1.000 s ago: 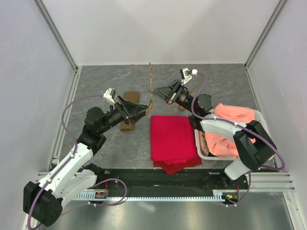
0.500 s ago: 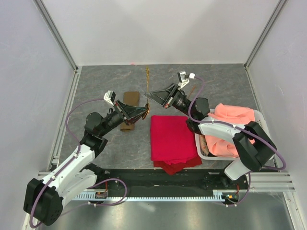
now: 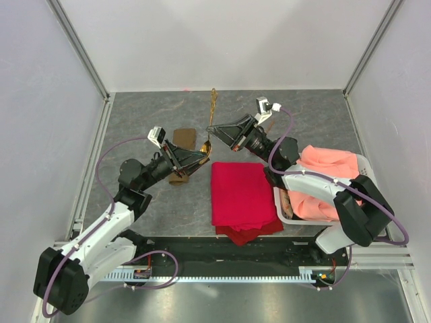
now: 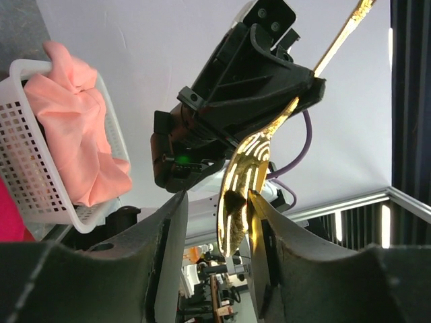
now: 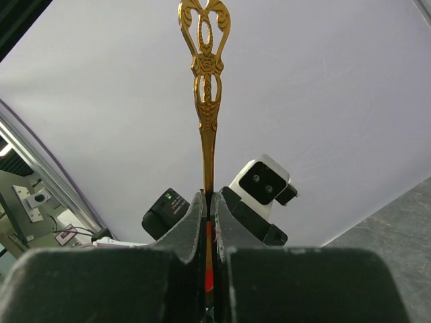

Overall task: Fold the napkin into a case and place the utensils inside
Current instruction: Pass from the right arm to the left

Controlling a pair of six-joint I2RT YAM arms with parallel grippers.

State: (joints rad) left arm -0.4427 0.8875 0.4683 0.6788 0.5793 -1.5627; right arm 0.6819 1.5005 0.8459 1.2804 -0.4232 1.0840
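The gold spoon (image 5: pixel 207 134), handle clamped in the right gripper (image 5: pixel 209 202), hangs off the red cloth's (image 3: pixel 239 192) far-left corner, seemingly for handover. The left gripper (image 4: pixel 215 198), part-open, brackets its bowl ungripped. The folded napkin (image 3: pixel 183 137) lies left of that cloth.

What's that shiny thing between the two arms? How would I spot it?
Find the bright red cloth mid-table. Just past its far left corner, the right gripper pinches a slim gold utensil. Its shiny, ornate pierced handle sets it apart from the olive-brown napkin beside it.
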